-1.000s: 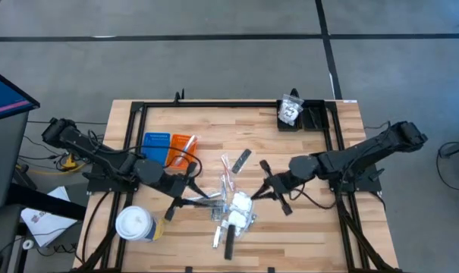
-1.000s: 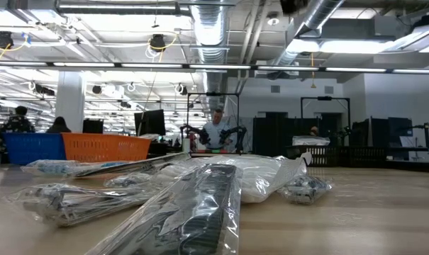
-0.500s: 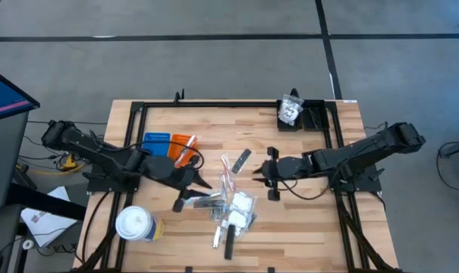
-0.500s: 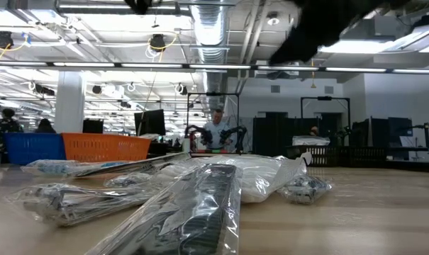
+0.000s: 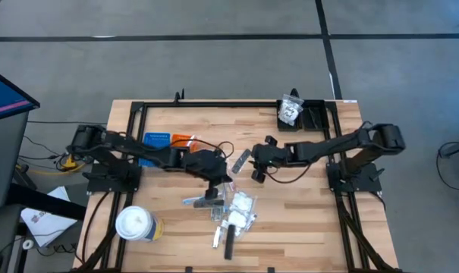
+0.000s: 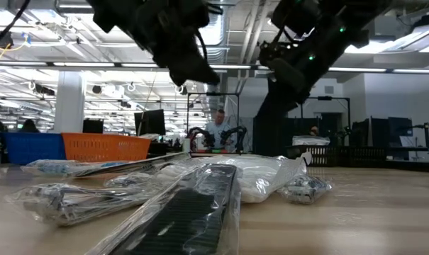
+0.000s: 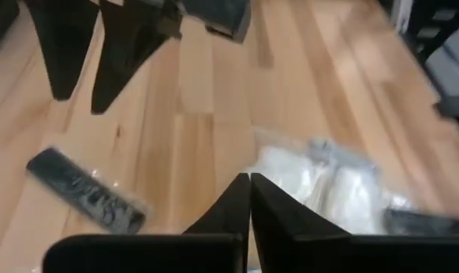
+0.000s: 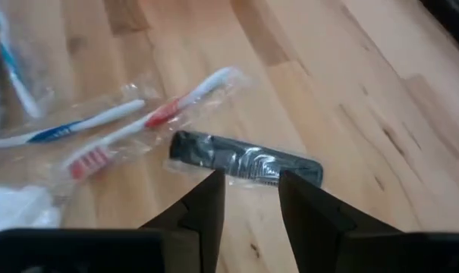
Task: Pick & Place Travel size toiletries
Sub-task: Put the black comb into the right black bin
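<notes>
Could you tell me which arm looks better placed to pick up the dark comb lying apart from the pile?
Probably the right. The right gripper is open, with the wrapped dark comb just ahead of its fingers. The left gripper is shut and faces the white packets instead.

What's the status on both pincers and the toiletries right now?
Left pincer shut, empty, over the toiletry pile. Right pincer open, above the wrapped dark comb. Nothing gripped, nothing blocking.
</notes>
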Tool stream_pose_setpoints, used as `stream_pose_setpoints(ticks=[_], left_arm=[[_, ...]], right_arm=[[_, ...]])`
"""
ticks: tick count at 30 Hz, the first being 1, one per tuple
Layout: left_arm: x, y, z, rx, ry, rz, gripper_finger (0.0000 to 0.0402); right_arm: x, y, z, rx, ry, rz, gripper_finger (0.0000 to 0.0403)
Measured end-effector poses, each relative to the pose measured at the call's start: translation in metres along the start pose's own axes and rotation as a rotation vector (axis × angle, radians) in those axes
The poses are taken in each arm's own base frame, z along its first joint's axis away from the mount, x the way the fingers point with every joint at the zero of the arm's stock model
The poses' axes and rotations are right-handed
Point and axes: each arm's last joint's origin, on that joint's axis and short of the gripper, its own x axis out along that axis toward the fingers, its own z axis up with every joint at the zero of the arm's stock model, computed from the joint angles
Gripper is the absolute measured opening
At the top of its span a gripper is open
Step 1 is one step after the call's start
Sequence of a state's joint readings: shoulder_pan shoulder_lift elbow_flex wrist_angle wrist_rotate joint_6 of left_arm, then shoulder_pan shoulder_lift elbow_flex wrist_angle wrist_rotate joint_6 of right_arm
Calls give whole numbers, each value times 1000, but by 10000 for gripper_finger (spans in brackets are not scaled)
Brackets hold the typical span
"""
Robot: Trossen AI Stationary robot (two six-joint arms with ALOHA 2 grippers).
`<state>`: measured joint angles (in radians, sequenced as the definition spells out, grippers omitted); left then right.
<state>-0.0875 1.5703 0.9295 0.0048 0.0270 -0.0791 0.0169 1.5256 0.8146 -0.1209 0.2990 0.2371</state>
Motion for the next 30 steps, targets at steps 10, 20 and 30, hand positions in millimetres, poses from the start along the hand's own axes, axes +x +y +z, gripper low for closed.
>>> stream_pose_setpoints(ticks=[10, 20, 30], left_arm=[[-69, -4, 3, -63, 37, 185, 1], [-78, -1, 3, -90, -79, 300, 1], [9, 38, -10, -80, 60, 314, 1]], right_arm=[[-2, 6, -3, -53, 12, 26, 108], [-1, 3, -2, -47, 9, 16, 108], [2, -7, -1, 3, 20, -14, 108]])
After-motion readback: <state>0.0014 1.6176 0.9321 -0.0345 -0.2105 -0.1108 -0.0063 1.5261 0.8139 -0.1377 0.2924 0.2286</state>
